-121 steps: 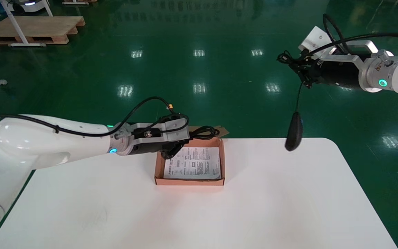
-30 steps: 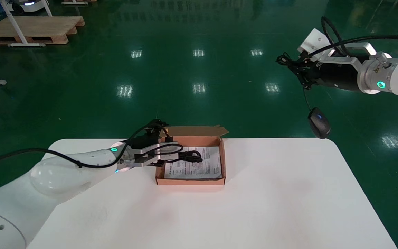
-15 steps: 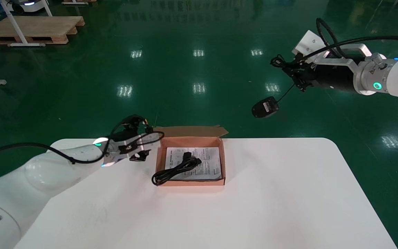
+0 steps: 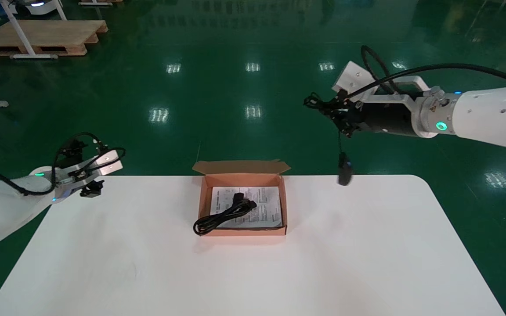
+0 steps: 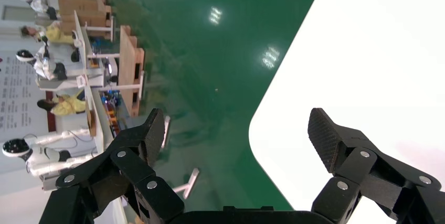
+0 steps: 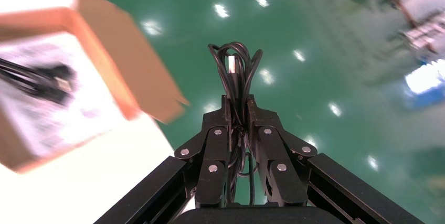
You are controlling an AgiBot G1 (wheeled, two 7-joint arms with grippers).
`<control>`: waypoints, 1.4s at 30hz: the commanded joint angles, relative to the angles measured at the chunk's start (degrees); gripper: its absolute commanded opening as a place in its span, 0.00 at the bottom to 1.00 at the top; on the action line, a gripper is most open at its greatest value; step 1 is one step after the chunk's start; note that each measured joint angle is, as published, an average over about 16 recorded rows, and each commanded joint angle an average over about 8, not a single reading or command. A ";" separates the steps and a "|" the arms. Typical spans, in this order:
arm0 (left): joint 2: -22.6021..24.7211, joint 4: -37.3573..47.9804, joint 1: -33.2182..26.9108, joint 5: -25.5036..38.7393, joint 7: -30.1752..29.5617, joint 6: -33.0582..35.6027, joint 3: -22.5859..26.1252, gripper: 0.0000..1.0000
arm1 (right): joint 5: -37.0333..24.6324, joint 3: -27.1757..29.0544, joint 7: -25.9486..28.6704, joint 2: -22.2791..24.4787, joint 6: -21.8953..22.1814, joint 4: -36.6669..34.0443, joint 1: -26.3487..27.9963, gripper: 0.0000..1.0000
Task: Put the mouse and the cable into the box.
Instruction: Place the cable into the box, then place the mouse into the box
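I'm holding the right gripper (image 4: 328,109) high, beyond the far edge of the white table (image 4: 345,263), jaws clenched on the coiled black cord (image 6: 234,69), which is poking out past the fingertips. The black computer mouse (image 4: 344,174) is dangling below the jaws on that cord, right of the open brown cardboard box (image 4: 242,231) and outside it. The black power cable (image 4: 224,213) is lying in the box on a printed paper sheet (image 4: 266,206), one loop spilling over the front left corner. My left gripper (image 4: 91,188) is hovering by the table's far left corner, jaws spread wide, gripping nothing.
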 commanded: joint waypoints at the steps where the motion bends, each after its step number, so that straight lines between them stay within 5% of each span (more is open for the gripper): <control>1: 0.30 2.05 -0.39 0.50 -0.26 -0.30 0.35 1.00 | 0.88 -0.05 -0.25 -0.93 -1.10 0.33 -0.62 0.00; 14: 0.76 2.92 -0.75 0.86 -0.64 -0.24 0.50 1.00 | 3.26 -1.94 -4.37 -10.50 -2.69 3.51 -4.38 0.00; 25: 0.75 2.88 -0.75 1.02 -0.83 -0.24 0.52 1.00 | 1.26 -3.92 -4.24 -9.73 -3.52 5.78 -7.49 0.00; 42: 0.73 2.80 -0.73 1.28 -1.13 -0.24 0.55 1.00 | 3.34 -2.53 -6.72 -10.82 -2.93 1.37 -4.71 0.00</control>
